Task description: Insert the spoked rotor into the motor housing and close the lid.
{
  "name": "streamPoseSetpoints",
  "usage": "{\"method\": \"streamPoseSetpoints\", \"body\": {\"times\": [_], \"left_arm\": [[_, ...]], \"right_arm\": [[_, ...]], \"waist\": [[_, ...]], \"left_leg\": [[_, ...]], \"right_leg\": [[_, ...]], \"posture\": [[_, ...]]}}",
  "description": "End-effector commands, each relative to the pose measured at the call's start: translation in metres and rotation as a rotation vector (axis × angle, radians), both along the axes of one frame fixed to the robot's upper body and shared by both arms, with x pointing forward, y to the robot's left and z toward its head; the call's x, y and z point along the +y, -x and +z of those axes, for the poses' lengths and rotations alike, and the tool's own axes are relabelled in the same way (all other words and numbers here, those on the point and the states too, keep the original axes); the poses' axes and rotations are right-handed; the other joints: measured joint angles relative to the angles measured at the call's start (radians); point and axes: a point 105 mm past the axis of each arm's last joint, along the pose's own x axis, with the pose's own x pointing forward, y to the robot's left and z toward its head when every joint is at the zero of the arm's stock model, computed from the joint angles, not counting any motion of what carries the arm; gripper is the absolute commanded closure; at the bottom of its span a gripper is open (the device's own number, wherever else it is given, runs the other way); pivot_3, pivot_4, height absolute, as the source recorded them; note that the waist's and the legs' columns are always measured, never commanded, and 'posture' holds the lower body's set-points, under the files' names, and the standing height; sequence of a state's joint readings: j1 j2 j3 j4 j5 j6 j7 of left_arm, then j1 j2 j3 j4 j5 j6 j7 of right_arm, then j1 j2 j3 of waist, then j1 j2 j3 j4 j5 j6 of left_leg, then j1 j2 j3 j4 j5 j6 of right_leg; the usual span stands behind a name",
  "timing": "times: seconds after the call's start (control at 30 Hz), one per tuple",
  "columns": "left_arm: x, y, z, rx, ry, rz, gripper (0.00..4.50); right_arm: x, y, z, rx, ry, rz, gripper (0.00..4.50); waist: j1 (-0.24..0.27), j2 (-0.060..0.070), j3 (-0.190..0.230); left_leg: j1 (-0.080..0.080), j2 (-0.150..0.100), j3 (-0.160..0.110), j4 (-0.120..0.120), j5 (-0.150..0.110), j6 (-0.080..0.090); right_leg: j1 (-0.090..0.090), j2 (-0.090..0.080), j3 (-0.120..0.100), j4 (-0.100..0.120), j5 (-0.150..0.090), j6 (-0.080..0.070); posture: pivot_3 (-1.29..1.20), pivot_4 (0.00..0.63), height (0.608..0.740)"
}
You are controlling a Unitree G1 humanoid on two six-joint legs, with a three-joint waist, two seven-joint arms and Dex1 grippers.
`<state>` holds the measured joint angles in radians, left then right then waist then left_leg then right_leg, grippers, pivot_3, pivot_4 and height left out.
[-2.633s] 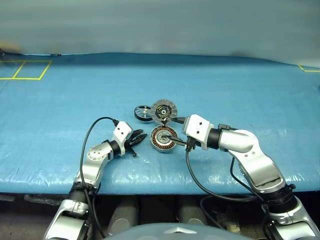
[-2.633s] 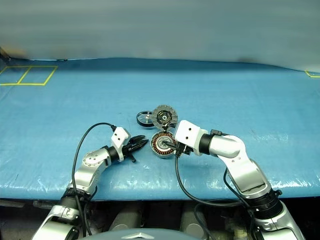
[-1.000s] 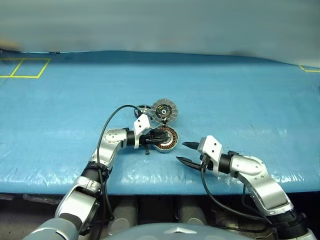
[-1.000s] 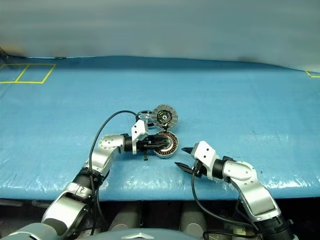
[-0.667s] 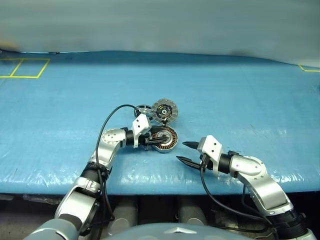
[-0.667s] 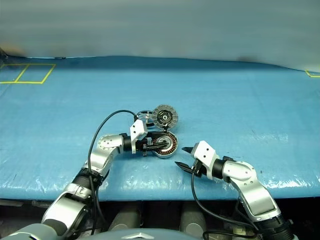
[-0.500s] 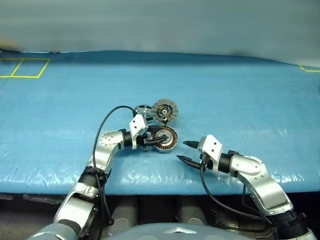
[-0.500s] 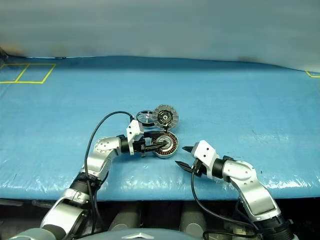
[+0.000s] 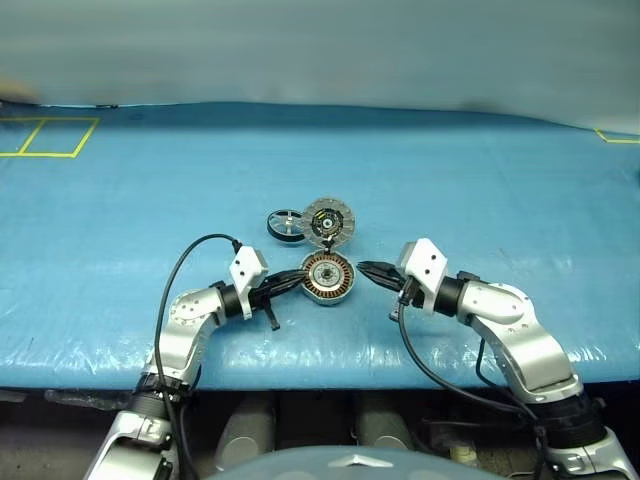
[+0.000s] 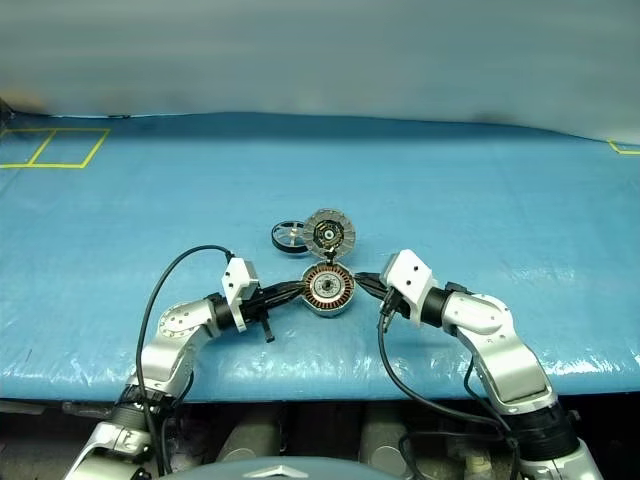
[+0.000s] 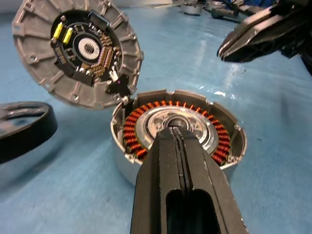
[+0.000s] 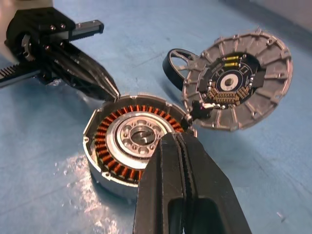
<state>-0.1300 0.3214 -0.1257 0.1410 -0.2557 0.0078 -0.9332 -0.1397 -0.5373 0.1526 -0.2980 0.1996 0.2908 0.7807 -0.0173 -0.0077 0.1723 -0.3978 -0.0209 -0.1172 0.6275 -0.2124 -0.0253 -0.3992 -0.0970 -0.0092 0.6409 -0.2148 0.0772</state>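
The motor housing point(image 9: 328, 277) lies open on the blue sheet, showing copper windings and a silver centre point(image 11: 161, 117). Its lid point(image 9: 329, 221) stands tilted up from the far rim, with the ribbed inner face and dark centre point(image 12: 239, 85) towards me. The spoked rotor point(image 9: 286, 224) lies flat just left of the lid, apart from the housing. My left gripper point(image 9: 298, 283) is shut and empty, its tips at the housing's left rim point(image 11: 176, 130). On the right side, my right gripper point(image 9: 364, 269) is shut and empty too, its tips close to the rim point(image 12: 178, 139).
A crinkled blue sheet point(image 9: 480, 190) covers the table, whose front edge runs just below both arms. Yellow tape squares point(image 9: 50, 138) mark the far left corner, and another yellow mark point(image 9: 618, 137) sits at the far right. Black cables loop from both wrists.
My left gripper has pulled back leftwards off the housing's centre to its rim and shut. My right gripper has come down and moved in to the housing's right side and shut.
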Motion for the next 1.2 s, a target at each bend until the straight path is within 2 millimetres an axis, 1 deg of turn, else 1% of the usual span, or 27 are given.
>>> {"method": "streamPoseSetpoints", "body": {"times": [0.03, 0.17, 0.27, 0.5, 0.57, 0.67, 0.77, 0.97, 1.03, 1.2], "left_arm": [[0.007, 0.000, 0.011, -0.048, 0.015, 0.056, 4.50], [0.009, 0.003, 0.011, -0.046, 0.029, 0.086, 4.50], [0.011, 0.003, 0.012, -0.051, 0.032, 0.106, 4.50], [0.011, 0.005, 0.011, -0.046, 0.040, 0.120, 4.50], [0.010, 0.005, 0.010, -0.044, 0.041, 0.122, 4.50], [0.008, 0.006, 0.008, -0.036, 0.046, 0.121, 4.50], [0.008, 0.007, 0.005, -0.024, 0.051, 0.122, 4.50], [0.009, 0.008, 0.002, -0.014, 0.049, 0.134, 4.50], [0.010, 0.008, 0.002, -0.014, 0.046, 0.138, 4.50], [0.010, 0.012, -0.002, -0.001, 0.052, 0.140, 4.50]], "right_arm": [[0.021, -0.003, -0.001, -0.013, 0.005, 0.075, 4.49], [0.037, -0.005, -0.007, 0.009, 0.011, 0.132, 4.49], [0.042, -0.008, -0.013, 0.030, 0.021, 0.141, 4.49], [0.035, -0.019, -0.032, 0.051, 0.088, 0.091, 4.49], [0.033, -0.021, -0.033, 0.045, 0.099, 0.076, 4.49], [0.032, -0.023, -0.028, 0.029, 0.088, 0.070, 4.49], [0.034, -0.023, -0.027, 0.027, 0.089, 0.079, 4.49], [0.036, -0.017, -0.042, 0.068, 0.153, 0.102, 4.49], [0.035, -0.019, -0.042, 0.043, 0.180, 0.088, 4.49], [0.039, -0.021, -0.021, -0.028, 0.151, 0.093, 4.49]], "waist": [[0.001, 0.000, 0.000], [0.004, 0.000, 0.000], [0.004, 0.000, 0.000], [0.001, 0.000, 0.000], [0.000, 0.000, 0.000], [0.000, 0.000, 0.000], [-0.001, 0.000, 0.000], [-0.002, 0.000, 0.000], [-0.003, 0.000, 0.000], [-0.003, 0.000, 0.000]], "left_leg": [[0.000, 0.000, 0.000, 0.000, 0.000, 0.000], [0.000, 0.000, 0.000, 0.000, 0.000, 0.000], [0.000, 0.000, 0.000, 0.000, 0.000, 0.000], [0.000, 0.000, 0.000, 0.000, 0.000, 0.000], [0.000, 0.000, 0.000, 0.000, 0.000, 0.000], [0.000, 0.000, 0.000, 0.000, 0.000, 0.000], [0.000, 0.000, 0.000, 0.000, 0.000, 0.000], [0.000, 0.000, 0.000, 0.000, 0.000, 0.000], [0.001, 0.000, 0.000, 0.000, 0.000, 0.000], [0.001, 0.000, 0.000, 0.000, 0.000, 0.000]], "right_leg": [[0.000, 0.000, 0.000, 0.000, 0.000, 0.000], [0.000, 0.000, 0.000, 0.000, 0.000, 0.000], [0.000, 0.000, 0.000, 0.000, 0.000, 0.000], [0.000, 0.000, 0.000, 0.000, 0.000, 0.000], [0.000, 0.000, 0.000, 0.001, 0.000, 0.000], [0.000, 0.000, 0.000, 0.001, 0.000, 0.000], [0.000, 0.000, 0.000, 0.001, 0.000, 0.000], [0.000, 0.000, 0.000, 0.001, 0.000, 0.000], [0.000, 0.000, 0.000, 0.001, 0.000, 0.000], [0.000, 0.000, 0.000, 0.001, 0.000, 0.000]], "posture": [[0.00, 0.150, 0.740], [0.00, 0.150, 0.740], [0.00, 0.150, 0.740], [0.00, 0.150, 0.740], [0.00, 0.150, 0.740], [0.00, 0.150, 0.740], [0.00, 0.150, 0.740], [0.00, 0.150, 0.740], [0.00, 0.150, 0.740], [0.00, 0.150, 0.740]]}}
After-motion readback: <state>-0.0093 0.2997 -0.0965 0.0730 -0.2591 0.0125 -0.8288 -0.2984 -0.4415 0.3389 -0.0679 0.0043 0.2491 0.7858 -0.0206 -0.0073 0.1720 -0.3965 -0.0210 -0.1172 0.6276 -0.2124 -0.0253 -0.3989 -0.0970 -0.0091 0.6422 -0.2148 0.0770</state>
